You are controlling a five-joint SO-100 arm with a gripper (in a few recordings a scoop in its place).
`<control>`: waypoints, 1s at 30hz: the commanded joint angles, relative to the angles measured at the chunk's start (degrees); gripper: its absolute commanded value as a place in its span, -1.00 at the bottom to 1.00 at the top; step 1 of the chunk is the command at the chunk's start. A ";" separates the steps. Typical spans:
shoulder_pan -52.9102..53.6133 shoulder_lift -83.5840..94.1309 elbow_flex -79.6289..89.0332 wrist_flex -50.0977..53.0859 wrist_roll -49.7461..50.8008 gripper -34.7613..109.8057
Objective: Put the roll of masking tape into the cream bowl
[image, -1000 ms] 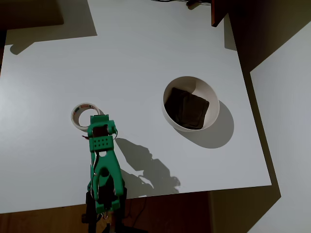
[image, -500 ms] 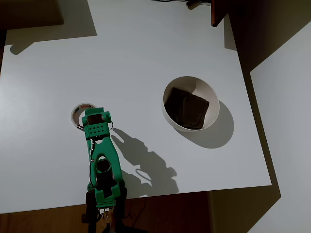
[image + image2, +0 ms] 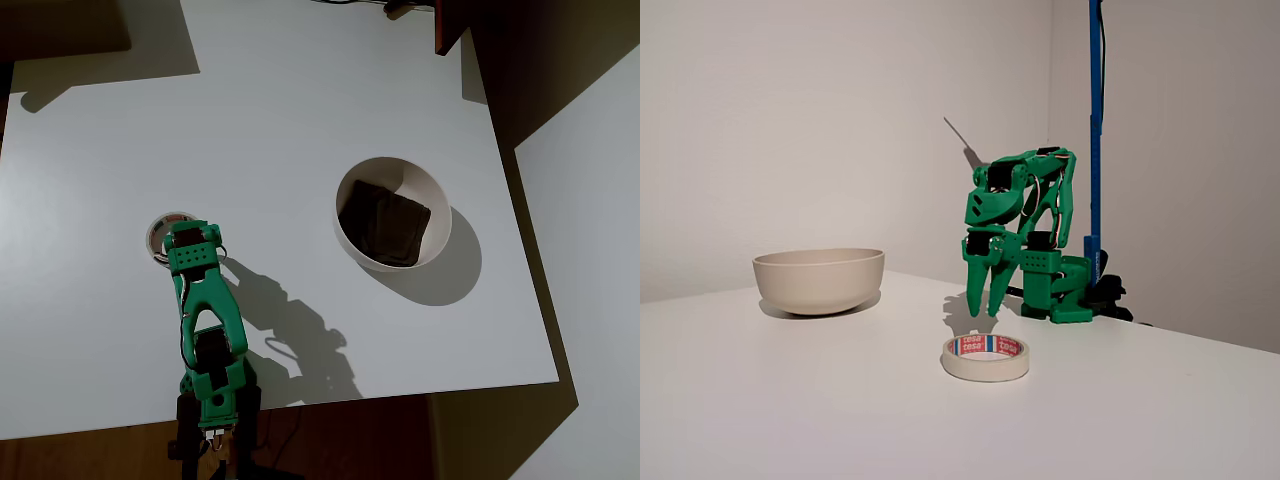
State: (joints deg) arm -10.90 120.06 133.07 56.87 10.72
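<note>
Fixed view shows the roll of masking tape (image 3: 985,357) lying flat on the table (image 3: 790,400), cream with red-blue core print, my gripper (image 3: 985,304) spread above it, the cream bowl (image 3: 819,279) well apart, while overhead my wrist hides most of the ring.

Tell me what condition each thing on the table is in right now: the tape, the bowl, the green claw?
roll of masking tape: lying flat on the table, not gripped.
cream bowl: upright, no tape in it; a dark patch at its bottom.
gripper: open, pointing down above the tape, fingertips clear of the table.
</note>
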 commanded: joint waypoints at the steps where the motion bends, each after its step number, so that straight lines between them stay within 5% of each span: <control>1: -1.41 0.00 -3.43 -0.53 1.32 -0.34; 30: -2.64 -5.45 -3.60 1.05 3.08 -0.32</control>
State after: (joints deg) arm -12.39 114.08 133.07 56.87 12.74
